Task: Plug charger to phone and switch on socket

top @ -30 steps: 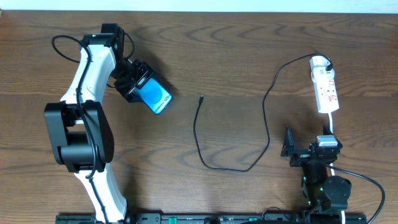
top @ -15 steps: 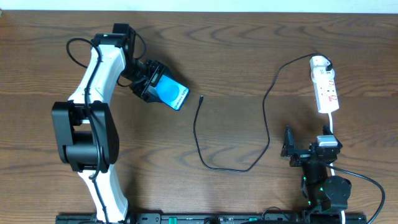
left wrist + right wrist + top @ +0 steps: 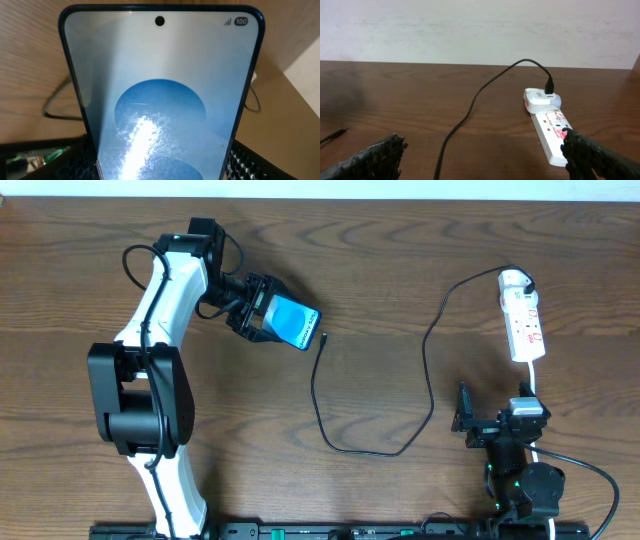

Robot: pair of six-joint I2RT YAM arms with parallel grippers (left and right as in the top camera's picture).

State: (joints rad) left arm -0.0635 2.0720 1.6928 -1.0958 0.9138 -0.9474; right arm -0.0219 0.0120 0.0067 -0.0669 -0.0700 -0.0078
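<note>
- Since a second ago, the left arm has swung the phone [image 3: 293,323] right across the table [image 3: 400,260]. Its outer corner is now just beside the plug tip [image 3: 324,337], where before it was well apart.
- Nearest the base, the right gripper [image 3: 480,160] is spread wide and empty, just short of the near end of the power strip [image 3: 523,320].
- The charger cable [image 3: 314,380] lies slack on the table in a loop between the arms. The plug tip at its free end is not held.
- The left gripper [image 3: 262,317] is clenched on one end of the phone, screen up. The wrist view shows the punch-hole camera end pointing back toward the wrist.
- Farthest out, a white adapter [image 3: 540,97] is seated at the far end of the power strip with the cable running into it. Can't tell the switch state.
- The phone's port isn't visible in any view. My guess is it sits on the outer end, so the right edge faces the plug.
- To do this step well:
  - Hold the phone steady and level, with the port edge exposed.
  - Have the right gripper pinch close behind the plug tip.
  - Line the tip up with the port axis before pushing.
  - Keep slack in the cable so the power strip isn't dragged.
</note>
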